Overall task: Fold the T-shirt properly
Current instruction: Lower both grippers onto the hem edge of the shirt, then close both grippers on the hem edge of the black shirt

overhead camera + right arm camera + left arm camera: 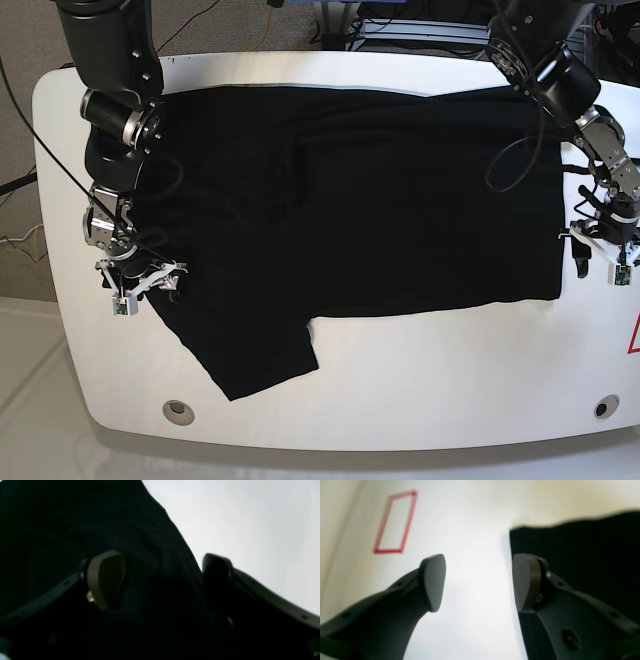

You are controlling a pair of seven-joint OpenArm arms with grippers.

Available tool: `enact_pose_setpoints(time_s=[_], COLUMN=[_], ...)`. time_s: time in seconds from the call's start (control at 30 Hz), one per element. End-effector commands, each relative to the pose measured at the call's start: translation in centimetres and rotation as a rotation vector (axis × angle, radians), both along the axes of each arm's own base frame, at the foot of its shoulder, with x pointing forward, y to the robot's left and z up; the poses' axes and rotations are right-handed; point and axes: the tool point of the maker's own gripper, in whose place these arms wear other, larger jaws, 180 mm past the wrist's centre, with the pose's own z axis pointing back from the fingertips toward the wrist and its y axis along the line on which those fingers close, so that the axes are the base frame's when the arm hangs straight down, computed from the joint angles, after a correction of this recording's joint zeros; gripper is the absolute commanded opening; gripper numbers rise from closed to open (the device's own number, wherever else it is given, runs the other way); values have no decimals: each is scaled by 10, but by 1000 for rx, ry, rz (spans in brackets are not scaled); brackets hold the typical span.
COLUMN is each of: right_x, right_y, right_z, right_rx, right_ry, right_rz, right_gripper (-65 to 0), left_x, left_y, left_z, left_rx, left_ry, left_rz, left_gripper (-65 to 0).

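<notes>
With both the left end effector (598,250) and right end effector (150,287) released at the frame's sides, each should clench the T-shirt (370,200) edge squarely off the surface (450,370).

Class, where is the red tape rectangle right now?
In the left wrist view, the red tape rectangle lies upper left on the white table, left of the black cloth T-shirt.

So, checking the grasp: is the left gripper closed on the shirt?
No: the left gripper is open, its pads bracketing the shirt edge over bare table.
</notes>
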Motion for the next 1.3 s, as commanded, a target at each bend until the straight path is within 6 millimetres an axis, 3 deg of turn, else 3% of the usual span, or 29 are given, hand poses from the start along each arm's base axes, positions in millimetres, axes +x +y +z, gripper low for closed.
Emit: enact_pose_setpoints(time_s=[0.0,0.17,0.33,0.7,0.97,1.13,1.27], right_x=[-14,-14,-14,-19,-23,-28,-30], right_y=[19,27,31,45,47,55,56], right_z=[-21,-23,-24,-26,-27,-31,-33], right_rx=[13,22,25,61,53,36,28], right_ry=[111,113,113,139,153,176,184], right_rz=[54,65,70,137,182,242,252], right_gripper=[-161,-162,-186,-370,-588,-650,-650], left_x=[7,7,6,9,9,10,11], left_y=[7,13,11,8,7,4,1], left_z=[22,27,19,1,-1,-3,-10], left_rx=[24,42,24,-26,-33,-38,-60], left_ry=[-62,-62,-48,-18,-14,-15,-7], left_rz=[-1,1,-1,-1,-2,-5,-12], left_gripper=[-258,-258,-258,-258,-258,-258,-258])
